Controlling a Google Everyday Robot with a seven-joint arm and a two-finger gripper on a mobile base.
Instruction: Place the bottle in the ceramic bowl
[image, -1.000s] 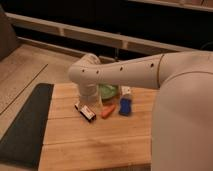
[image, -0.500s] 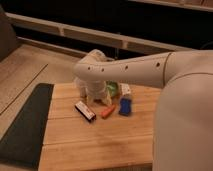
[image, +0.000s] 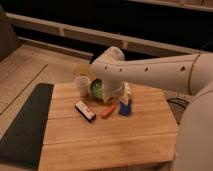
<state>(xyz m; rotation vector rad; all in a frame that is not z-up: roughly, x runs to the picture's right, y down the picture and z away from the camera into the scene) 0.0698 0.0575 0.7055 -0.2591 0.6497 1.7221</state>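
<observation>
Claw (image: 115, 93), part open, sits at the green bowl (image: 97, 89) between cup (image: 82, 85) and blue block (image: 125, 108).

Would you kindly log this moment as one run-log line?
gripper: low at bowl | bottle: lying on table, outside bowl | placing: not yet done

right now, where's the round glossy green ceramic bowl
In the camera view, the green ceramic bowl sits near the far edge of the wooden table, just right of the translucent whitish cup, partly hidden behind the gripper, which hangs at its right side.
</observation>
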